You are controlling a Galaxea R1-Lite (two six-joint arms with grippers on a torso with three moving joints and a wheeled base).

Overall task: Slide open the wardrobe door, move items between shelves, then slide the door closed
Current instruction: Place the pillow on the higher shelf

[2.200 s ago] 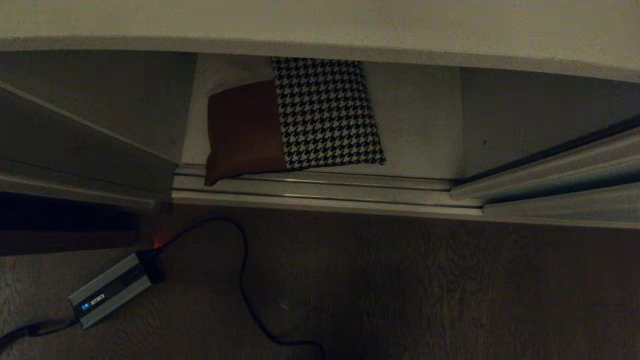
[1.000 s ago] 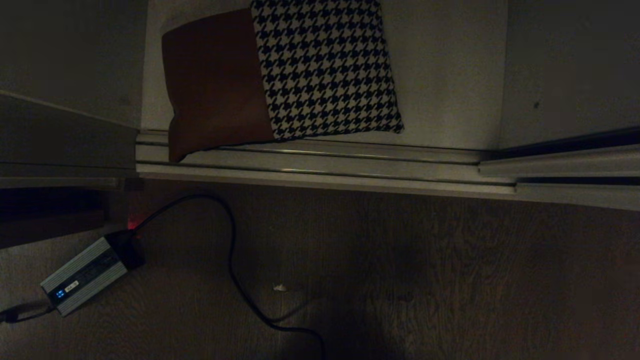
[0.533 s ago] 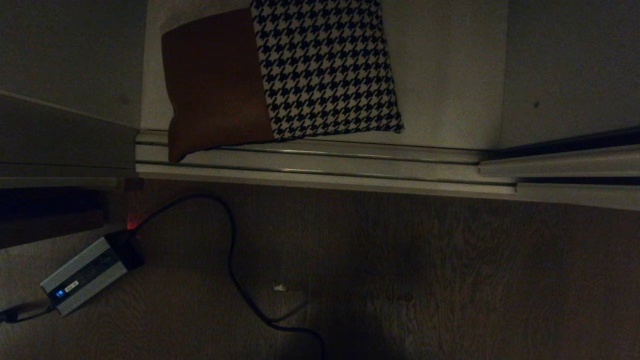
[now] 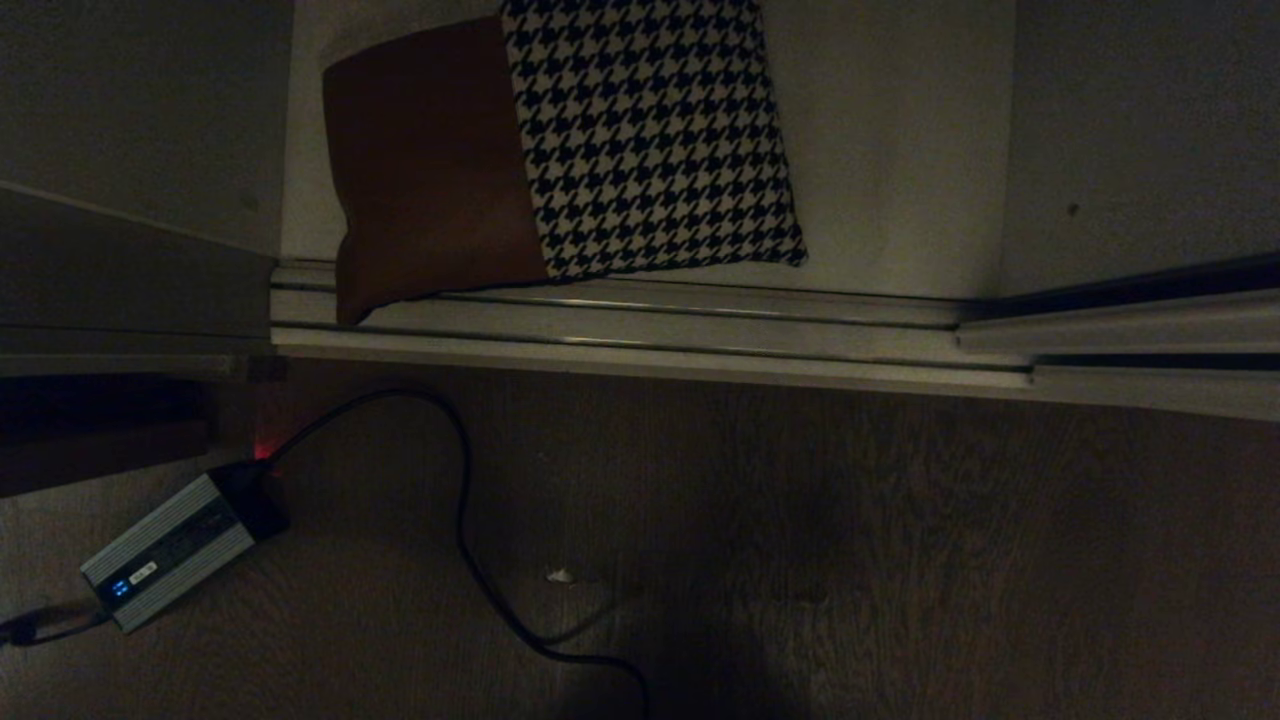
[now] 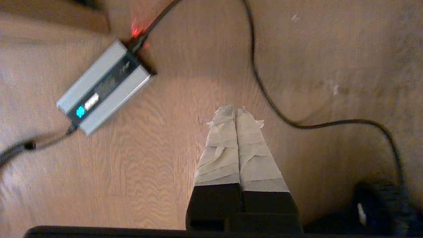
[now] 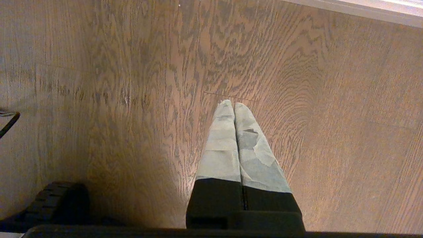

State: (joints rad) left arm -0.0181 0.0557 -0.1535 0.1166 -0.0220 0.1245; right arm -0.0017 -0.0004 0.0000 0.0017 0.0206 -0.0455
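Note:
The cushion [image 4: 560, 150], rust-brown on its left and black-and-white houndstooth on its right, lies flat on the wardrobe's bottom shelf [image 4: 900, 150], its near corner over the inner track. The opening in front of it is uncovered. A pale grey-green panel that looks like the sliding wardrobe door [image 4: 1150, 120] stands to the right of the opening. Neither arm is in the head view. My left gripper [image 5: 235, 110] is shut and empty, pointing down at the wooden floor. My right gripper [image 6: 234, 105] is likewise shut and empty above bare floor.
Metal floor tracks [image 4: 650, 335] run along the wardrobe's front. A silver power adapter [image 4: 165, 565] with a lit blue indicator lies on the floor at the left, showing in the left wrist view as the adapter [image 5: 105, 82]. Its black cable [image 4: 465, 520] loops across the floor.
Since the earliest frame the whole head view has shifted: the upper shelf edge has left the picture and the cushion shows larger. Over the last second nothing in view has moved.

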